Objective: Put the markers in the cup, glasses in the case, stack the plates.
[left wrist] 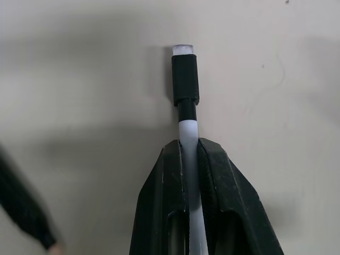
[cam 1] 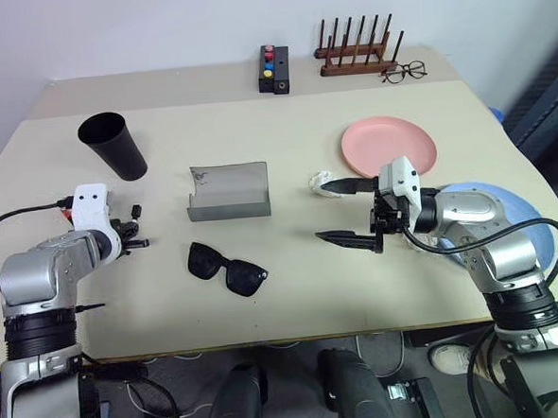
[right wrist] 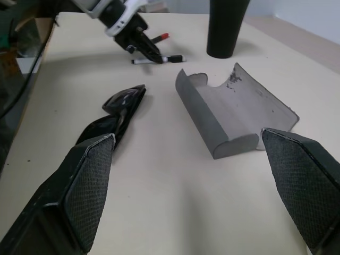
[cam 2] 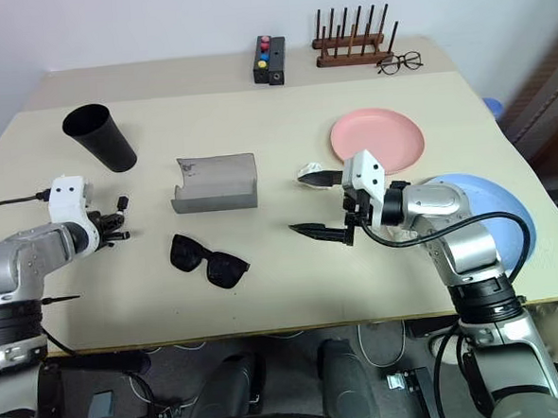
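Note:
My left gripper (left wrist: pixel 188 144) is shut on the white marker (left wrist: pixel 185 79), whose black end sticks out past the fingertips, low over the table. The dark marker with a red end (right wrist: pixel 159 37) lies just beside it. The black cup (cam 1: pixel 114 145) stands upright behind the left gripper (cam 1: pixel 134 232). The grey case (cam 1: pixel 229 191) lies open at mid-table, with the black sunglasses (cam 1: pixel 228 268) in front of it. My right gripper (cam 1: pixel 341 210) hangs open to the right of the case, holding nothing. The pink plate (cam 1: pixel 389 145) sits behind it, and the light blue plate (cam 1: pixel 536 236) lies under the right arm.
A wooden rack (cam 1: pixel 359 52), clear-lens eyeglasses (cam 1: pixel 403 72) and a black box with coloured buttons (cam 1: pixel 273 69) stand at the table's far edge. A small white crumpled thing (cam 1: pixel 321 182) lies by the right gripper's upper finger.

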You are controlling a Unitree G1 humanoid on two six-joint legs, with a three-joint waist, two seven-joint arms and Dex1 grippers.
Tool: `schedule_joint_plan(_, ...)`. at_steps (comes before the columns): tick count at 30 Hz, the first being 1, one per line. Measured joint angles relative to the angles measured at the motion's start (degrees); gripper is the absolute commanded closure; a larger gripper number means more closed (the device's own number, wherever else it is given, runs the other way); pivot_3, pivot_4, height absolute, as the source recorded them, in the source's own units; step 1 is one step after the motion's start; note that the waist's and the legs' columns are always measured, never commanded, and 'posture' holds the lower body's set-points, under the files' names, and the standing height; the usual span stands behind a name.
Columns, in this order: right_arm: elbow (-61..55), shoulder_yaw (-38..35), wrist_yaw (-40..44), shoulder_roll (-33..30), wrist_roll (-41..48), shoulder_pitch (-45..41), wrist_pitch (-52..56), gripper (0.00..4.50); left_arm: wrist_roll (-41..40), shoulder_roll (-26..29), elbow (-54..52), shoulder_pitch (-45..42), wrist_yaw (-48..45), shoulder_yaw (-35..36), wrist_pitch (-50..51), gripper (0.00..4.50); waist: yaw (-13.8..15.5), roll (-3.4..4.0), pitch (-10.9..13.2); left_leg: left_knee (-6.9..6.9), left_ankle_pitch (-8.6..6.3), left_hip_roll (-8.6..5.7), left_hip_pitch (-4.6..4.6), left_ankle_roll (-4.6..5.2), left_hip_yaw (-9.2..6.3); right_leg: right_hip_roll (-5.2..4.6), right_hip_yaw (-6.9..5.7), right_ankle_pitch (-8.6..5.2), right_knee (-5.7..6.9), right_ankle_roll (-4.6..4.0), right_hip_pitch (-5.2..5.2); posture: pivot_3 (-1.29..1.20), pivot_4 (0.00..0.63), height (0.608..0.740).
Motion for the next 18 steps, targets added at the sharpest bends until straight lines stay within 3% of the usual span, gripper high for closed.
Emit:
schedule_joint_plan(11,3.61,0.46,1.25,1.2,-0.44,-0.97,-2.72,0.0,-0.81,-2.77,-5.32,2.15,1.08,2.86,0.48,4.47,0.07,-0.11,0.06,0.0,0.0,0.0,-0.01,-0.01,-0.01,0.0,-0.01,0.0,-0.01,0.0,-0.01,0.0,0.15,0.74)
schedule_joint_plan(18,3.85,0.84,-0.13,3.13,-0.56,-4.89,-2.33,0.0,-1.23,-6.66,-25.03,4.38,-1.4,1.87,-18.02,4.47,0.45,-0.24,0.14,0.0,0.03,0.05,-0.07,-0.08,0.01,-0.09,0.03,0.01,-0.11,-0.02,0.0,0.0,0.15,0.74)
